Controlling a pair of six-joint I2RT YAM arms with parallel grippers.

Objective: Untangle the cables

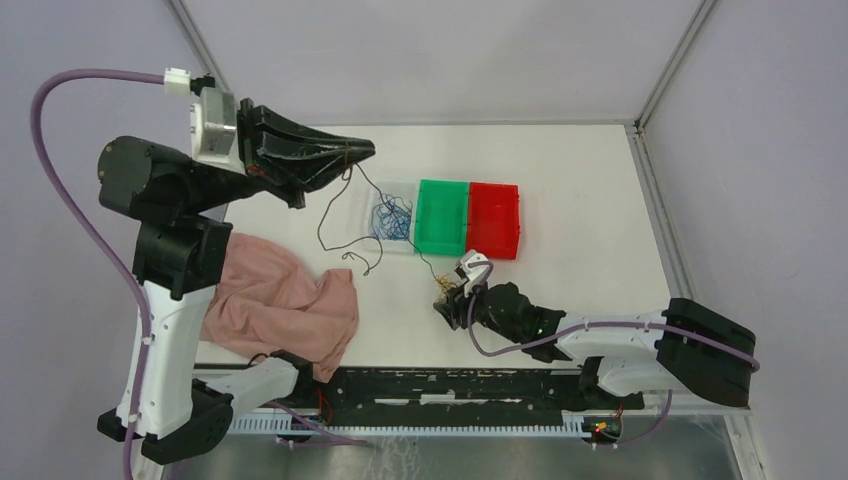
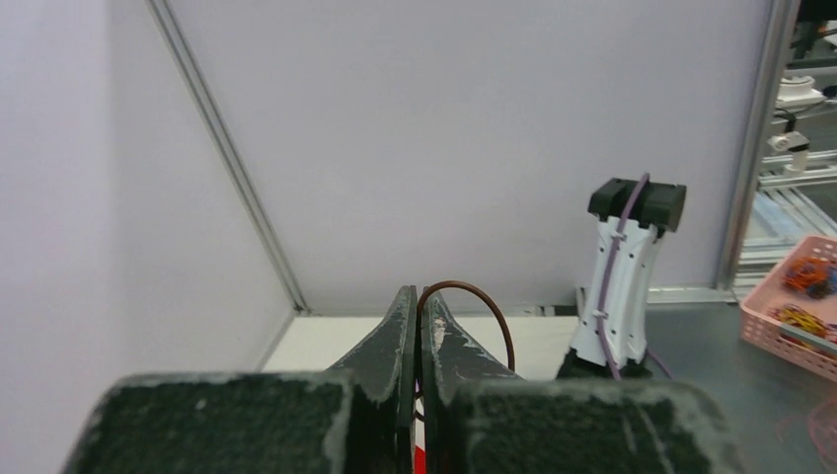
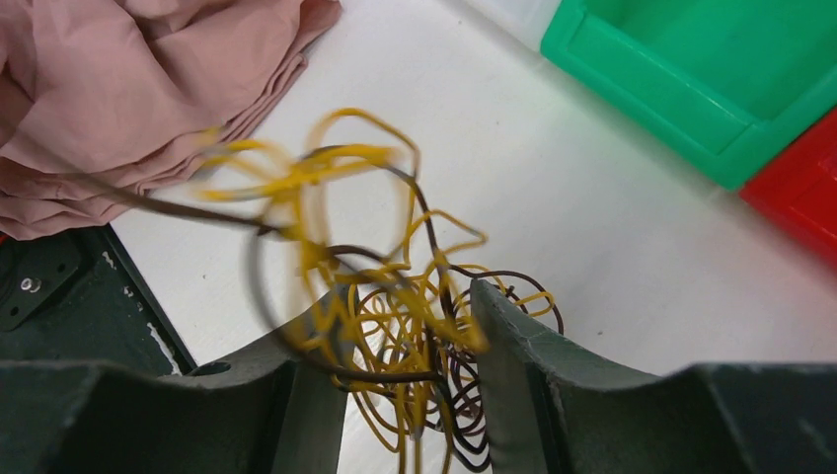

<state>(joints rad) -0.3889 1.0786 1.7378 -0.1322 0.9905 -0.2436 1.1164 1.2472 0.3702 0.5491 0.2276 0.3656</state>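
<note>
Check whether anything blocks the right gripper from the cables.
Nothing visible does. The yellow and brown cables already sit between the right gripper's fingers, with no other object in the gap.

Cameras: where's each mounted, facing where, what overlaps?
Top external: fixed above and behind the bases, looking down on the table; both arms show, left end effector raised with a brown cable, right end effector low at a yellow-brown tangle.
Left wrist: on the raised left arm, facing level at a pale wall; own fingers shut on the brown cable.
Right wrist: on the low right arm, looking down at the table; own fingers flank the yellow-brown tangle.
Shared: top and right wrist both show pink cloth, green bin, red bin.
</note>
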